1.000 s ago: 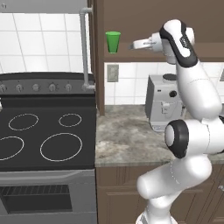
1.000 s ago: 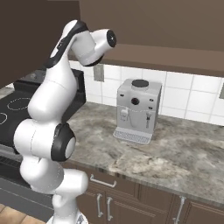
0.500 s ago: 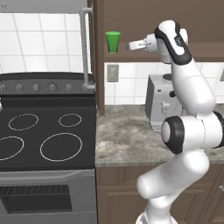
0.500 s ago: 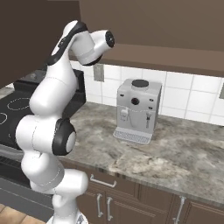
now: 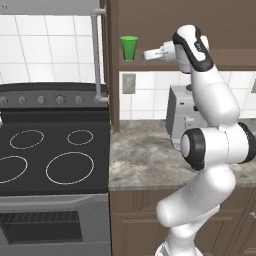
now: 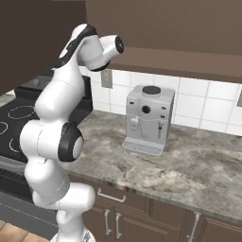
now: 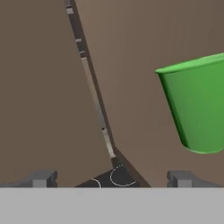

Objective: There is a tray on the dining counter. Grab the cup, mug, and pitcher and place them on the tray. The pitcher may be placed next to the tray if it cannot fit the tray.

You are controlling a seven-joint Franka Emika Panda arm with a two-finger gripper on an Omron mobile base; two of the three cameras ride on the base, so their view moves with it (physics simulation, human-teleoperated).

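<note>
Clearly the job is only beginning. From the left base view, the green cup [image 5: 129, 48] is standing upright on a shelf under the brown wall cabinet [image 5: 180, 20], above the worktop, and the pincer [image 5: 146, 56] is reaching toward it from the right, near but apart from it (nothing is being carried). Its fingers are too small here to judge.

From the right base view, the arm [image 6: 61, 118] is bending up toward the cabinet, and a white coffee machine [image 6: 147, 119] is sitting on the marbled worktop [image 6: 189, 175]; I am reading no brand or lettering on it.

From the hand view, the cup [image 7: 197, 105] is sitting to the right, off the line between the two finger tips [image 7: 42, 178], which are standing spread wide and pinching nothing. Judging by this, the one vessel in view is waiting to be moved, and no writing is showing anywhere.
</note>
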